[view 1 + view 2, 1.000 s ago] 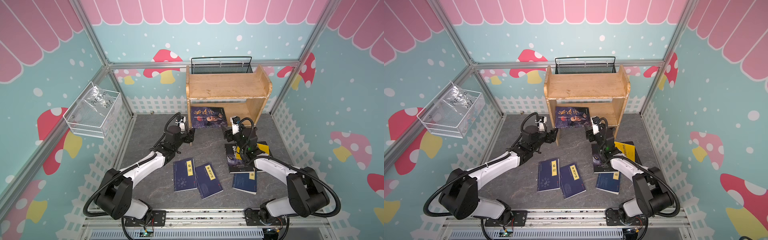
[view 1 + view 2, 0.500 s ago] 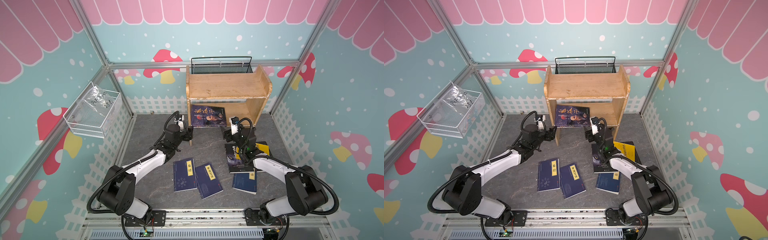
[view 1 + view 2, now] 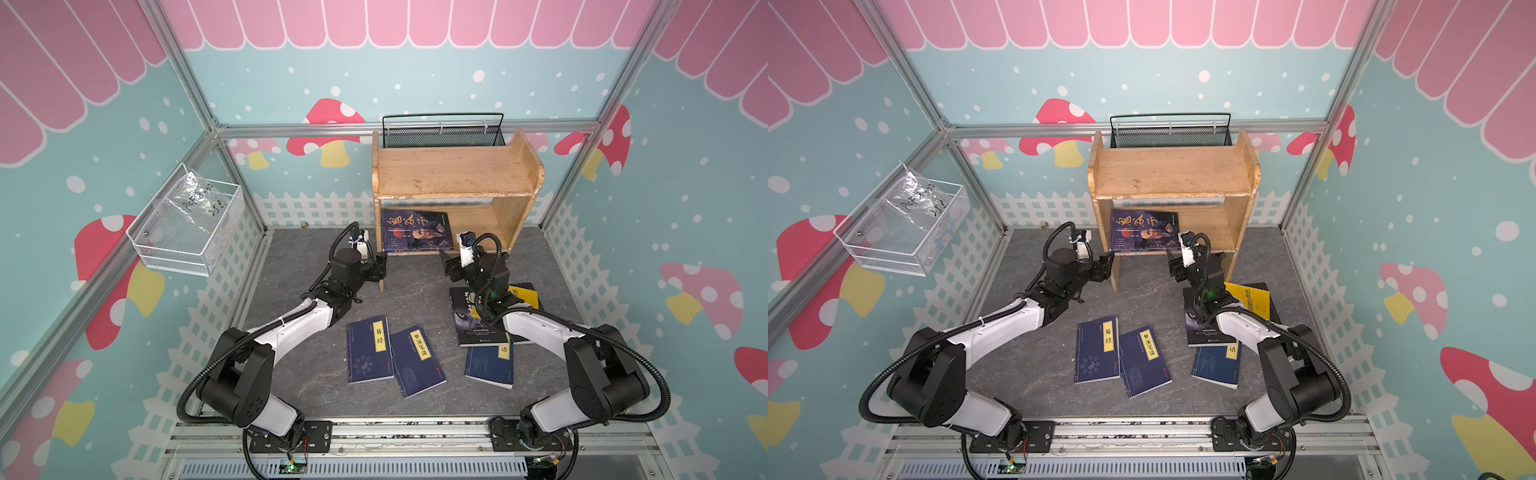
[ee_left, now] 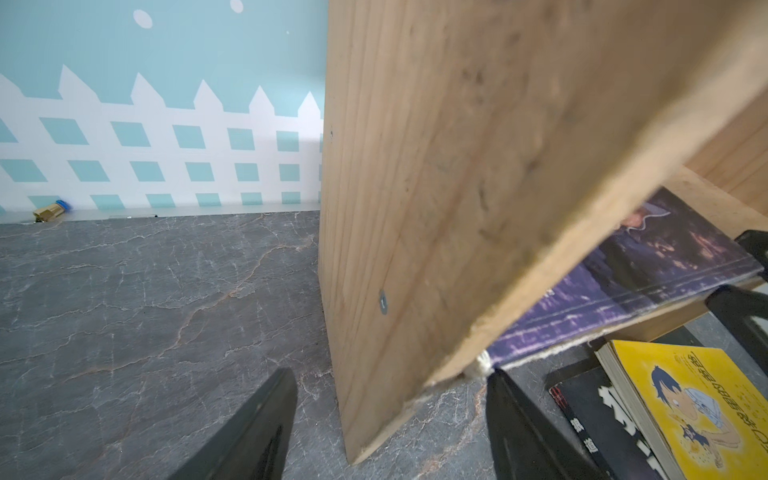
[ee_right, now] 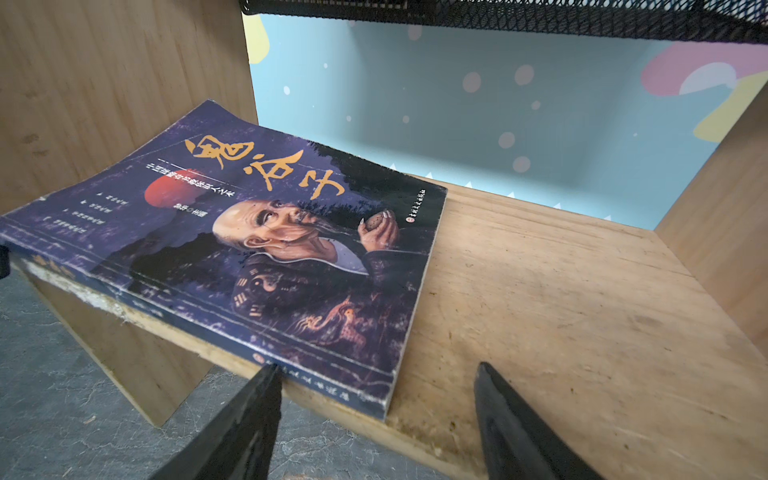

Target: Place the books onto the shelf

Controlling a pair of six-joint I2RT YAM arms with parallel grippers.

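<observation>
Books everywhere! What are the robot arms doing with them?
They are putting books on the wooden shelf. One purple book lies flat on its lower board. The right gripper is open and empty just in front of it; the left gripper is open at the shelf's side panel. Three navy books and a small pile lie on the floor.

Illumination: bright, diffuse, overhead. Shadows: soft, under top board of light-wood two-tier shelf (image 3: 453,174). Both top views: sharp, slight edge bowing. Left wrist view: near shelf panel blurred. Right wrist view: dark purple portrait paperback (image 5: 257,249) crisp.
</observation>
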